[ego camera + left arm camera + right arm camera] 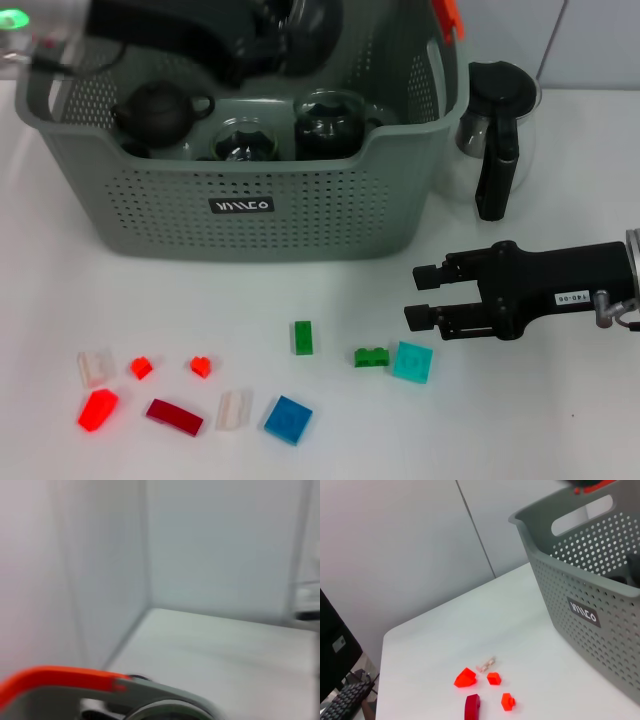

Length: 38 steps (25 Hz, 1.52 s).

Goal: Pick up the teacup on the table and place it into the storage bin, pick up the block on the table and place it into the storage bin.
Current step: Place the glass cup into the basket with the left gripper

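In the head view's upper left, the left pincer (235,45) hangs dark and blurred over the storage bin (250,215), whether clenched or released I cannot tell, above the glass jars inside. The bin's black label (241,206) carries white lettering I cannot read. Lower down, blocks lie scattered across the white worktop (480,430); the cyan block (412,361) sits just below the right pincer (425,294), released and empty at the right.
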Available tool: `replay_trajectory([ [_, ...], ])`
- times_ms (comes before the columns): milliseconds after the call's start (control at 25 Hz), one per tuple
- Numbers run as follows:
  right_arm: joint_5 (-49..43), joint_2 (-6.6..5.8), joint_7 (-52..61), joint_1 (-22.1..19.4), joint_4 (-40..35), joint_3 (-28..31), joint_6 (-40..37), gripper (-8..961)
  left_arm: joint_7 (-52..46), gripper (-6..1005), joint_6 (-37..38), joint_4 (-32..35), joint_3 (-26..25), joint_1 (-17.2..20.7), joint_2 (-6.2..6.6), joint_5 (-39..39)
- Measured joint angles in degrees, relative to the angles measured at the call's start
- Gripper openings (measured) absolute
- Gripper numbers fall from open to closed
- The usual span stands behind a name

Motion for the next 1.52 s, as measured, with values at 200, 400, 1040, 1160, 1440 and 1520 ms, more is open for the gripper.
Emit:
replay_trajectory([
  [200,0.05,0.0,0.02,0.13,-0.13,-0.01,-0.04,642,-4.44,126,-20.69,-9.8,9.32,-3.48,0.2,6.86],
  [400,0.12,0.0,0.03,0.49,-0.15,0.0,0.01,642,-9.12,134,-33.78,-24.07,12.03,-10.46,0.47,17.87],
  [1040,0.36,0.0,-0.32,0.83,-0.11,-0.01,0.07,641,-12.87,161,-49.17,-38.23,14.47,-17.36,-2.88,39.27],
  [1160,0.36,0.0,-0.35,0.83,-0.1,0.0,0.11,641,-13.67,166,-48.83,-38.26,15.5,-17.27,-3.08,39.57],
  [1440,0.17,0.0,-0.34,0.83,-0.1,0.0,0.15,641,-14.94,248,-46.22,-35.68,15.64,-16.33,-3.54,39.29],
  [1520,0.13,0.0,-0.28,0.83,-0.1,0.0,0.02,641,-15.6,321,-43.31,-31.44,15.03,-14.83,-3.82,38.26],
])
